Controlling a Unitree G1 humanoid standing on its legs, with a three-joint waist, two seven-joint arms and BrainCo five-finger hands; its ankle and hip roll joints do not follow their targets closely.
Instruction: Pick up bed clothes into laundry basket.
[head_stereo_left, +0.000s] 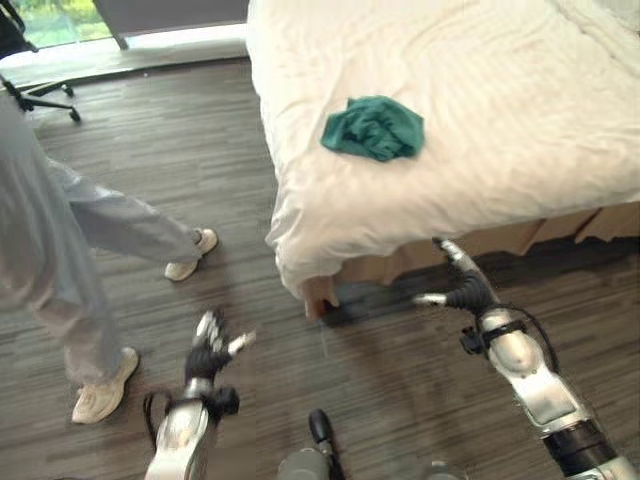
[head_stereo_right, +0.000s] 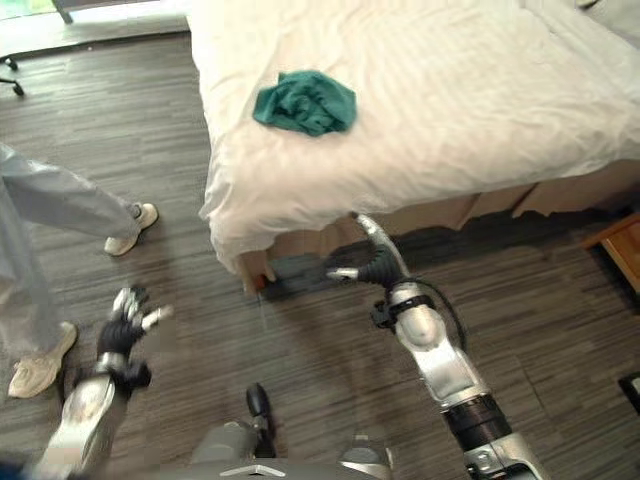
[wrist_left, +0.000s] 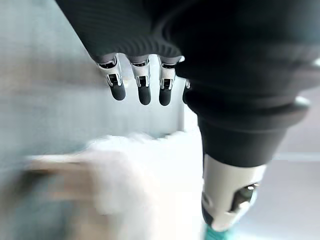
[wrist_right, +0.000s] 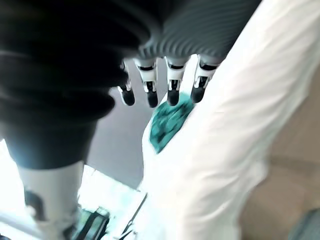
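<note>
Both hands hang empty over the wood floor: the left hand low beside a person's legs, the right hand just short of the bed edge, fingers straight. Well beyond them, a crumpled green garment lies on the white bedsheet near the bed's corner.

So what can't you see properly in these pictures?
- Laundry basket: I can't spot one.
- Person: cut off above the legs by the eye views' left edge.
- Bed: far end runs past the top edge.
- Green cloth: bunched up, so what garment it is can't be told.
</note>
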